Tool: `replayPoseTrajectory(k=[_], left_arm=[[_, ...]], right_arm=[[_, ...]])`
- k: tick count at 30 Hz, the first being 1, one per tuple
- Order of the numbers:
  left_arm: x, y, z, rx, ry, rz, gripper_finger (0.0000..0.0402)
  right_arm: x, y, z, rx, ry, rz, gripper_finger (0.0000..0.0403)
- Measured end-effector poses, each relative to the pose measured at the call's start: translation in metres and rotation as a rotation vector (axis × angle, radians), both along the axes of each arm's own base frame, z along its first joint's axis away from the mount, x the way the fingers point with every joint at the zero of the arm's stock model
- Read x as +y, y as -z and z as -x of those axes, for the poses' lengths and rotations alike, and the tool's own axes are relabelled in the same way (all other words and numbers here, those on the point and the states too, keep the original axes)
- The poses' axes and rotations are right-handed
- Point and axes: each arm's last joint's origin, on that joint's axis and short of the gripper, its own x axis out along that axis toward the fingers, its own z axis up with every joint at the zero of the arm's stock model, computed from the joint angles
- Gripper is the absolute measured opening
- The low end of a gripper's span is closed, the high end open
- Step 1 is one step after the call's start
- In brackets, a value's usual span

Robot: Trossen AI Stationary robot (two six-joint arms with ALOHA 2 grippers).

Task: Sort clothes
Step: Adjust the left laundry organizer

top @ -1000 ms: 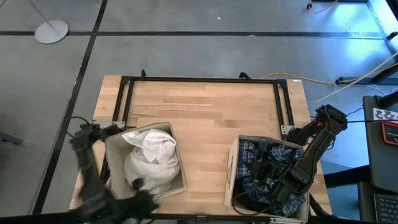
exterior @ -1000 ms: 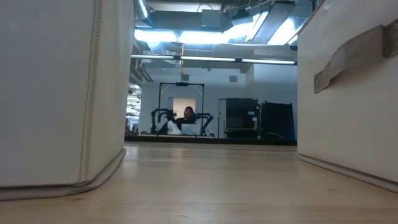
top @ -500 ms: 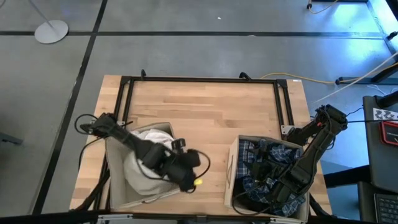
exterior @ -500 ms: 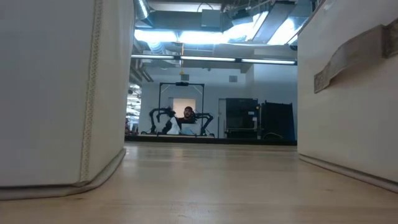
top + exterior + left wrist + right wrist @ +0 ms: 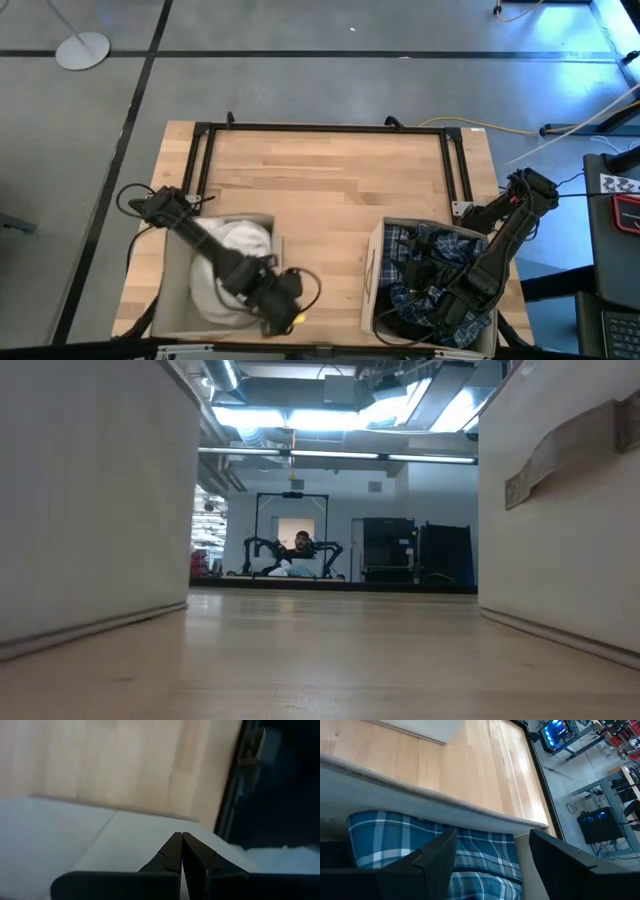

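Table: a light wooden table [image 5: 330, 180] with a black metal frame along its far half carries two beige square fabric boxes, one near left, one near right.
Left box: the beige fabric box [image 5: 170, 305] on the near left holds the large white garment [image 5: 225, 245], bunched toward its far side.
Right box: the beige fabric box [image 5: 372, 275] on the near right holds the blue-and-white plaid shirt [image 5: 400, 245] and darker cloth beneath the right arm; which dark garment that is cannot be told.
Left arm: it stretches from the table's left edge diagonally across the left box, its left claw [image 5: 283, 303] at the box's near right corner.
Left claw: the wrist view shows its fingers [image 5: 172, 852] pressed together, nothing between them, above the box's pale fabric.
Right arm: it folds down from the right edge into the right box, right claw [image 5: 440, 300] low over the clothes.
Right claw: the wrist view shows its fingers [image 5: 427, 855] spread apart over the plaid shirt [image 5: 470, 852].
Low view only: both box walls and a distant person in the room behind.
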Motion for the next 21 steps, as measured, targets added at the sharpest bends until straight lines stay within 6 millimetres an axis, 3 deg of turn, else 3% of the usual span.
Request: replayPoseTrajectory(k=[5, 10, 16, 21], left_arm=[[-0.016, 0.001, 0.021, 0.041, -0.035, -0.038, 0.0001], [-0.023, -0.001, 0.018, -0.053, 0.028, -0.057, 0.0001], [-0.022, -0.016, -0.001, -0.260, 0.145, -0.093, 0.0001], [0.000, -0.020, -0.029, -0.373, 0.179, -0.162, 0.0001]], right_arm=[[0.000, 0.000, 0.000, 0.000, 0.000, 0.000, 0.0253], [0.000, 0.000, 0.000, 0.000, 0.000, 0.000, 0.0253], [0.000, -0.002, 0.000, 0.009, -0.010, 0.007, 0.0253], [0.006, -0.028, -0.003, 0.017, -0.062, -0.060, 0.0253]])
